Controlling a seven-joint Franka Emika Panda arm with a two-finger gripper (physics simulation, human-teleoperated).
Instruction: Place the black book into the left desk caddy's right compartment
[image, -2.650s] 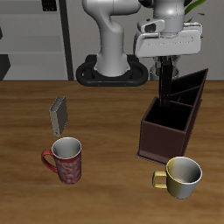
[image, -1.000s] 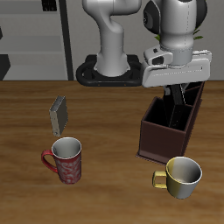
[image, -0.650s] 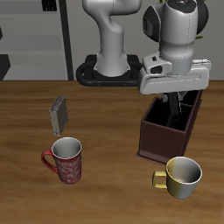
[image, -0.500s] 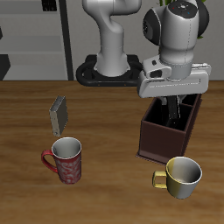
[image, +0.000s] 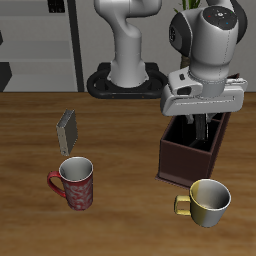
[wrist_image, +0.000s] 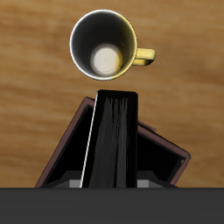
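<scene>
My gripper (image: 204, 127) hangs low over the left desk caddy (image: 186, 164), a dark reddish-brown open box, and is shut on the black book (wrist_image: 116, 138). In the wrist view the book stands on end as a slim black slab, its lower end down between the caddy's brown walls (wrist_image: 171, 156), inside the front compartment (image: 186, 138). In the exterior view the hand and the caddy's rim hide most of the book. I cannot tell whether the book touches the compartment's floor.
A yellow mug (image: 205, 200) stands just in front of the caddy, close to its front wall, and shows as the yellow mug (wrist_image: 105, 43) in the wrist view too. A red mug (image: 73, 183) and a small grey book (image: 67, 130) stand farther off across the table.
The gripper has come down with the black book, from above the caddy to low over its front section. The book's lower end has sunk inside the walls.
</scene>
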